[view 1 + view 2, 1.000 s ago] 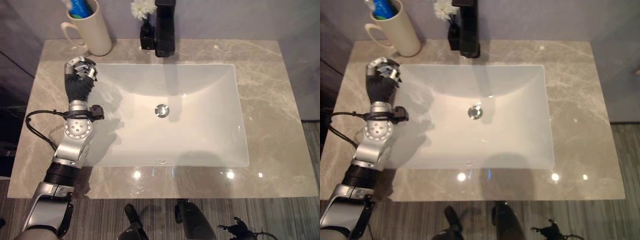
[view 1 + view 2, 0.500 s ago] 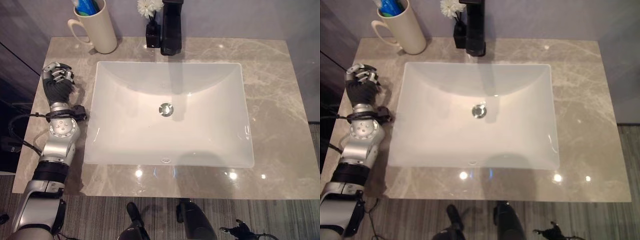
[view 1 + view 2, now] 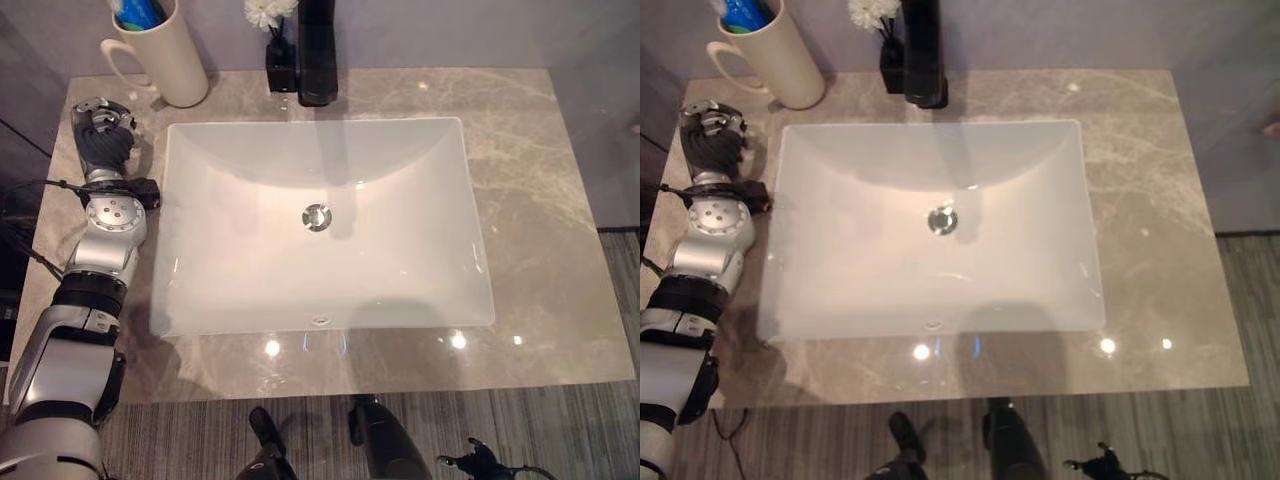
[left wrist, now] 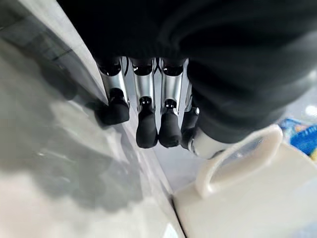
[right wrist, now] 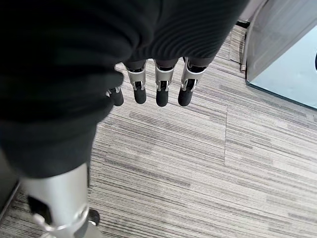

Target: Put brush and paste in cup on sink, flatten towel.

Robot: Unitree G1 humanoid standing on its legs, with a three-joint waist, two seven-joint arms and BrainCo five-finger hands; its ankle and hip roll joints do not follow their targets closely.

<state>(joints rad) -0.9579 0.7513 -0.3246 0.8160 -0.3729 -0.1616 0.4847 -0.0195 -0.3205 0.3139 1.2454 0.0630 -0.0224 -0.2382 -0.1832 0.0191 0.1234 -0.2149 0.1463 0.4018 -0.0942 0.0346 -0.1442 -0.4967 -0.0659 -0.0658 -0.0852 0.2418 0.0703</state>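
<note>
A cream cup [image 3: 160, 55] stands at the counter's back left corner, with a blue tube and brush [image 3: 135, 12] sticking out of its top. My left hand [image 3: 100, 125] hovers over the marble just in front of the cup and left of the sink; its fingers [image 4: 146, 124] are curled closed and hold nothing. The left wrist view shows the cup's handle [image 4: 233, 158] close beside those fingers. My right hand [image 5: 158, 84] hangs low over the floor, fingers loose and empty.
A white rectangular sink [image 3: 200, 300] with a drain [image 3: 317, 215] takes up the middle of the marble counter [image 3: 540, 180]. A black tap [image 3: 315, 50] and a small black vase with a white flower [image 3: 265, 15] stand behind it. Striped grey floor [image 5: 198, 163] lies below.
My left hand has drawn leftward from the sink's back left corner to the counter strip beside it, staying near the cup. The head camera has also shifted.
</note>
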